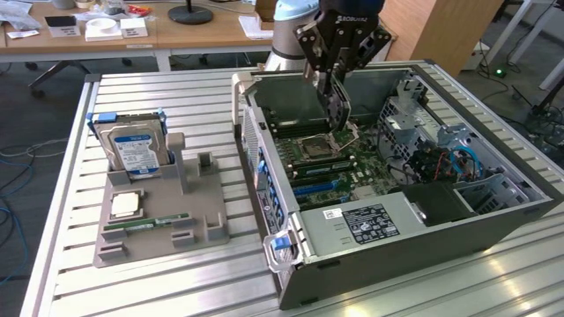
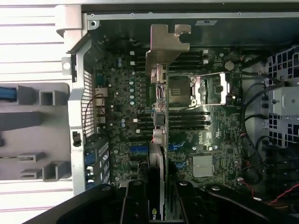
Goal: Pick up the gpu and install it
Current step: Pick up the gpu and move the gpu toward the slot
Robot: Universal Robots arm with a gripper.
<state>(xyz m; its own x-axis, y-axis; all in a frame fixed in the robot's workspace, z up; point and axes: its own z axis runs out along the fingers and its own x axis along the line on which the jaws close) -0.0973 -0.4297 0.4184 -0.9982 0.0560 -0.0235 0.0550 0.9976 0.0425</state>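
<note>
Pickup done: your end effector [image 1: 332,78] clamps the thin dark rectangular gpu card [image 1: 340,112], hanging upright over the green motherboard [image 1: 328,173] inside the open grey metal case [image 1: 397,231]; not yet seated.

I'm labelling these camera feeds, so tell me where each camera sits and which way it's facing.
Exterior view: off the arm, raised, looking down across the slatted table into the open computer case; shows the arm and the gripper holding the gpu upright over the motherboard.
Wrist view: on the wrist, looking down along the gpu's edge at the motherboard; gripper fingers show.
Shared: gpu, gripper, motherboard, case, grey parts holder.
</note>
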